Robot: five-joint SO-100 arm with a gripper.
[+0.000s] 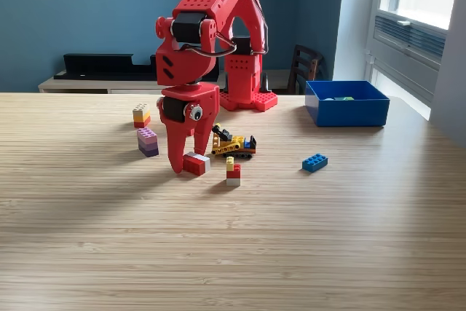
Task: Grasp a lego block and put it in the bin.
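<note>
Lego blocks lie scattered on the wooden table. Nearest is a small yellow-red-grey stack, with a blue block well to its right. Just left of the stack, the red gripper points down with its jaws spread around a red-and-grey block, tips at the table. Behind sits a yellow-and-black lego vehicle. Left of the gripper lie a purple block and, farther, a yellow-orange one. Far right, beside the arm's base, sits the blue bin.
</note>
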